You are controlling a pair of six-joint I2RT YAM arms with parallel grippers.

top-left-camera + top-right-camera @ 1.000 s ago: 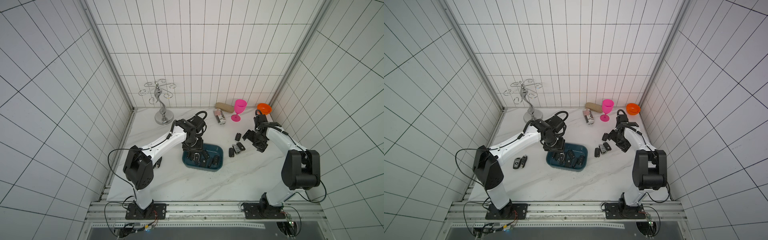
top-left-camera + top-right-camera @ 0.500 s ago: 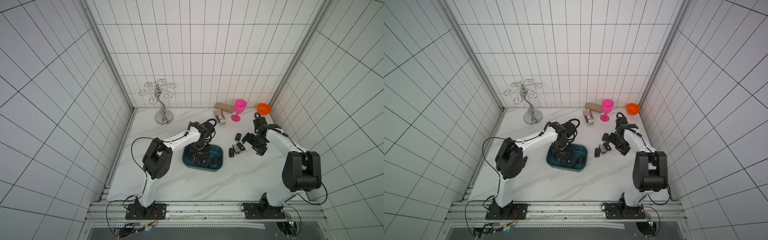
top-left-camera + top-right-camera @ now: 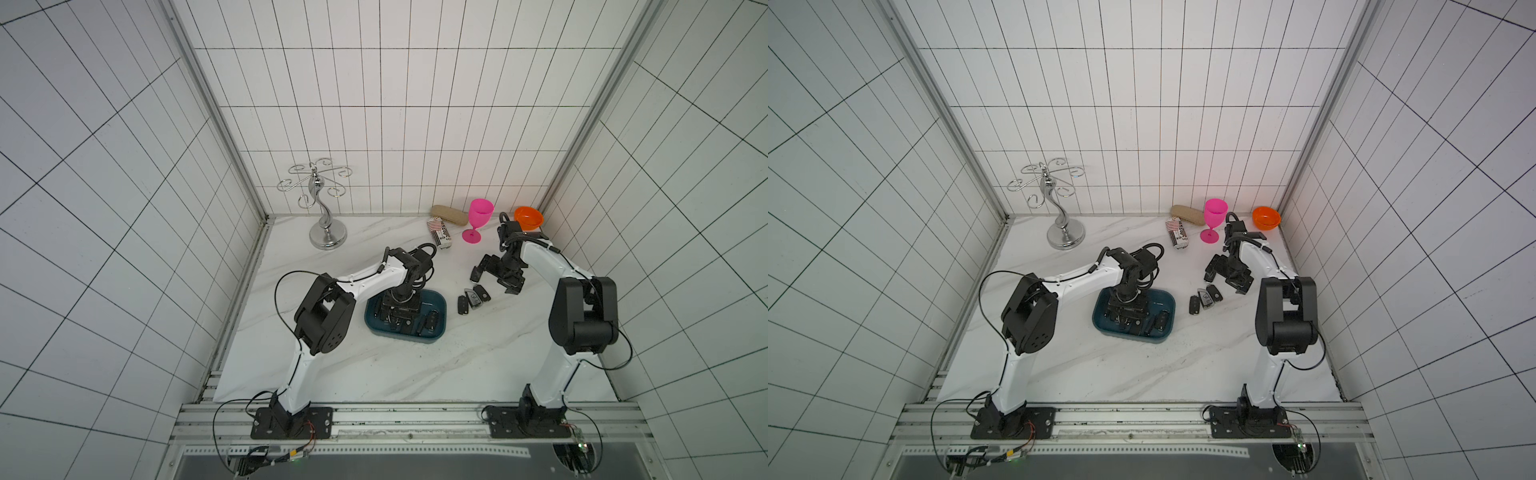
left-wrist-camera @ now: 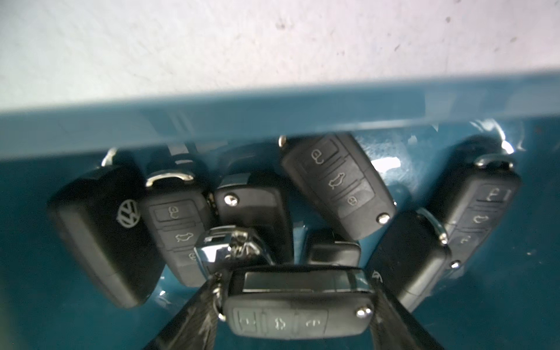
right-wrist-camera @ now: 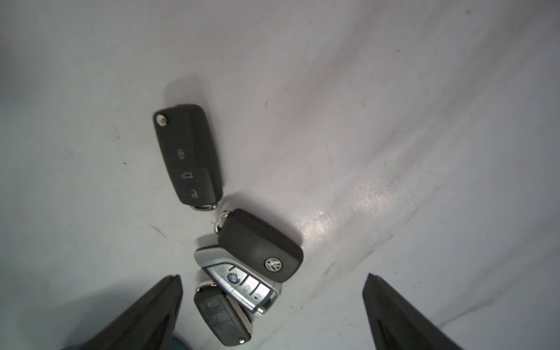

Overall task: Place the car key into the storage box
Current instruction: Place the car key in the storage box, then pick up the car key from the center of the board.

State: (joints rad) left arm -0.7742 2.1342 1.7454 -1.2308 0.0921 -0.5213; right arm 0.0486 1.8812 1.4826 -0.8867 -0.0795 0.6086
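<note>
Several fobs (image 4: 339, 185) are lying inside the storage box (image 4: 272, 115), and the left claw (image 4: 295, 285) is hanging low over them with one car key (image 4: 298, 318) sitting crosswise between its fingers (image 4: 188, 321); whether it is gripping or letting go, I cannot tell. The right claw (image 5: 272, 276) is gaping wide above four loose keys (image 5: 188, 157) on the surface (image 5: 394, 121). Each is looking light, rigid and slick-shelled, best pinched across its narrow flanks.
</note>
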